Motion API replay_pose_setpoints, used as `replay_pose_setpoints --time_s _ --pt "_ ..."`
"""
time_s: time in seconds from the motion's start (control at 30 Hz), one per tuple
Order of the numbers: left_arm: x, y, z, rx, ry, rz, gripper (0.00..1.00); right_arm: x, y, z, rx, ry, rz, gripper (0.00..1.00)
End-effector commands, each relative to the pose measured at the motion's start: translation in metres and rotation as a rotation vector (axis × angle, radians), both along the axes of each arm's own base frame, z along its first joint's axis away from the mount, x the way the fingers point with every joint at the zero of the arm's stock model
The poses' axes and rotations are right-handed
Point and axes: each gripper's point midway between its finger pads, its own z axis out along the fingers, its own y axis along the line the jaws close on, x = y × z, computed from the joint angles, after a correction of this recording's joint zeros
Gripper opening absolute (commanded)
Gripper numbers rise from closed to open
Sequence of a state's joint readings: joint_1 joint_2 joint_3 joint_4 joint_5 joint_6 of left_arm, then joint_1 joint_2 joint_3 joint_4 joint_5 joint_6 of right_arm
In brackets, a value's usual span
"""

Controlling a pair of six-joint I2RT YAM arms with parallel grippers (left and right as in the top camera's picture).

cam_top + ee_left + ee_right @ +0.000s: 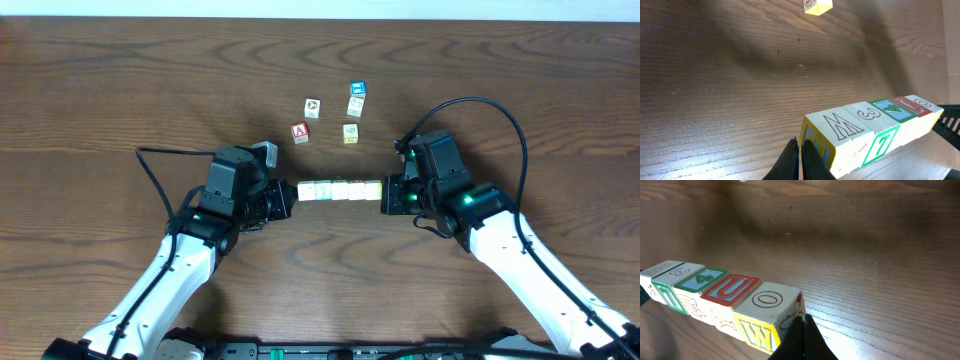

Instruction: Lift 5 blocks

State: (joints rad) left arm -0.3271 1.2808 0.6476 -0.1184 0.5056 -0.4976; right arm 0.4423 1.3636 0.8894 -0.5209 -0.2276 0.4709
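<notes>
Five blocks (340, 190) sit end to end in one straight row above mid-surface, between the two arms.

Left fingers (812, 161): fully closed, tips together, nothing between them. The tips butt against the end face of the "M" block (840, 127).

Right fingers (810, 345): likewise closed tight and empty, pressed to the opposite end, at the "O" block (765, 305) with the yellow "W" on its side.

Row order from the right wrist view: O, red "U" (732, 287), green "4" (700, 278), "3" (677, 271), then the far end block. So the row is pinched lengthwise between the two closed tips.

The row is clear of the wooden surface (100, 100), not resting on it.

Five loose cubes lie beyond the row, among them a red "A" cube (299, 131) and a blue-topped cube (358, 89), well apart from the fingers.
</notes>
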Motion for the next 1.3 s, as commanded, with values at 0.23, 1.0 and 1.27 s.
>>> replay_pose_setpoints --time_s 0.23,1.0,1.27 --pt "-0.0283 -0.0467 0.0323 -0.195 0.013 -0.224 0.07 -0.0307 0.0630 0.0472 0.280 0.043 0.233 0.01" --pt "-0.0283 -0.0467 0.0323 -0.195 0.013 -0.224 0.07 -0.0316 0.0626 0.0469 0.278 0.047 0.234 0.01" --pt "-0.0275 -0.0470 0.0333 -0.197 0.008 -0.224 0.07 -0.0311 0.0629 0.0475 0.280 0.044 0.235 0.01"
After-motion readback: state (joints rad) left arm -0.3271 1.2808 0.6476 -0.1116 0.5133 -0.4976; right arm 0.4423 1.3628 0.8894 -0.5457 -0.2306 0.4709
